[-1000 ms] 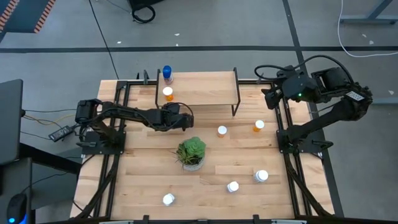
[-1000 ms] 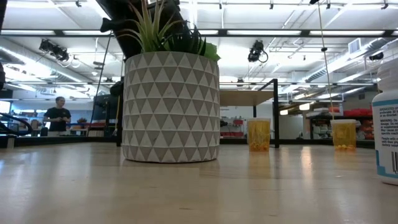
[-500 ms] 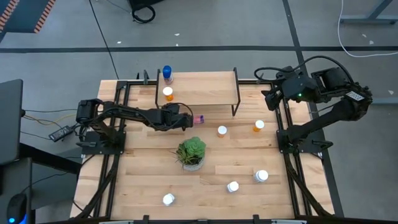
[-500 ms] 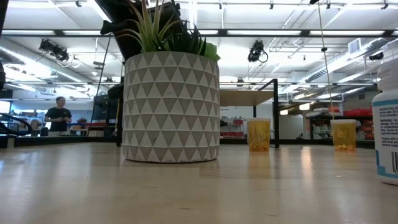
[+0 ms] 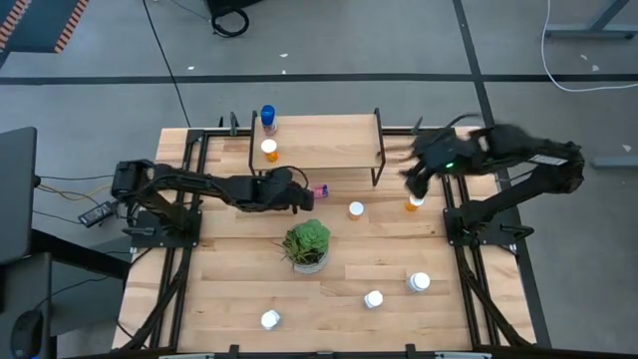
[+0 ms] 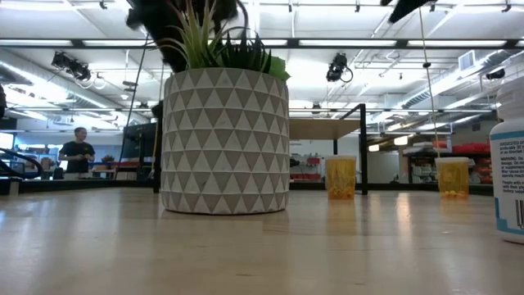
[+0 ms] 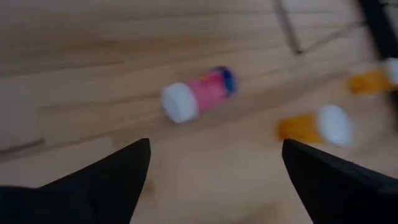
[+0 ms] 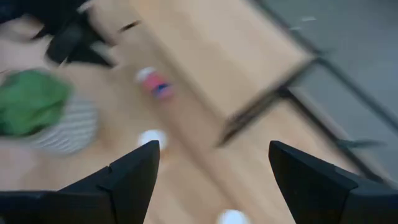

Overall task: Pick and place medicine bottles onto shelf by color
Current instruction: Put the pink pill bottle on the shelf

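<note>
Left claw (image 5: pixel 302 195) hangs low over the middle of the bench (image 5: pixel 229 289), fingers spread wide and holding nothing, just beside a pink bottle (image 5: pixel 319 189) that lies on its side. From the left wrist view that pink bottle (image 7: pixel 198 102) shows a white cap, a pink body and a dark blue patch at its far end, and it sits free between the two dark fingers (image 7: pixel 106 186), touching neither.

Right claw (image 5: pixel 409 178) reaches in over the bench's right side near the shelf's (image 5: pixel 329 140) right legs, also spread and empty, high above an orange bottle (image 5: pixel 414 202) with a white cap.

On the shelf, a light-wood board on thin black legs, two bottles stand at the left end: a blue bottle (image 5: pixel 267 118) at the back and an orange-bodied one with a white cap (image 5: pixel 269 150) in front of it.

Upright on the bench are a white-capped bottle (image 5: pixel 356 209) near the orange one, two white bottles (image 5: pixel 373 298) (image 5: pixel 420 282) toward the front right, and another white one (image 5: pixel 269 319) at the front left. A green potted plant (image 5: pixel 307 244) in a triangle-patterned pot (image 6: pixel 225 139) stands mid-bench. A person (image 6: pixel 76 152) stands far back in the room.
</note>
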`<action>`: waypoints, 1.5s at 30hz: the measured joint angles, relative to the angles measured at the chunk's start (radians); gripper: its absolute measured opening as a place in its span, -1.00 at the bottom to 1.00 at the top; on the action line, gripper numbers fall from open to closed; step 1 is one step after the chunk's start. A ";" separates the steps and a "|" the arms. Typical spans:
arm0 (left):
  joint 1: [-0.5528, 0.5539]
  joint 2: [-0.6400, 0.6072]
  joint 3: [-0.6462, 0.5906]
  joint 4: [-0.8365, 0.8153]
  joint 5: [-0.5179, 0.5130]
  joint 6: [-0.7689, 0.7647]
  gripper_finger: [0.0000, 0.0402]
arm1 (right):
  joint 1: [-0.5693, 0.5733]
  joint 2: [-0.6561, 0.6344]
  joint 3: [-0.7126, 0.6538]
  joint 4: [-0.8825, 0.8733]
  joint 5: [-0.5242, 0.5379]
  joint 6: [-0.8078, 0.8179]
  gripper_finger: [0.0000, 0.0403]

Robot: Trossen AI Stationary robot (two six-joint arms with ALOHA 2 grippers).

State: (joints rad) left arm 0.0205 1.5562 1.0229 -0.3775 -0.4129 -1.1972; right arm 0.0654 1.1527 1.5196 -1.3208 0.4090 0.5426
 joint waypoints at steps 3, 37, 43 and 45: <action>-0.015 -0.100 0.000 -0.004 0.008 0.060 0.77 | -0.003 0.014 -0.127 0.167 -0.086 -0.045 0.54; -0.033 -0.736 0.001 -0.266 0.010 0.387 0.46 | -0.046 0.622 -0.368 1.130 0.110 0.673 0.54; -0.033 -0.770 0.002 -0.302 0.010 0.441 0.46 | -0.082 0.657 -0.370 1.131 0.115 0.678 0.54; -0.033 -0.775 0.001 -0.311 0.010 0.451 0.46 | -0.090 0.671 -0.368 1.161 0.110 0.691 0.54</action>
State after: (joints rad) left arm -0.0124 0.7815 1.0237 -0.6884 -0.4026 -0.7460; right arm -0.0248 1.8239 1.1518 -0.1595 0.5194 1.2334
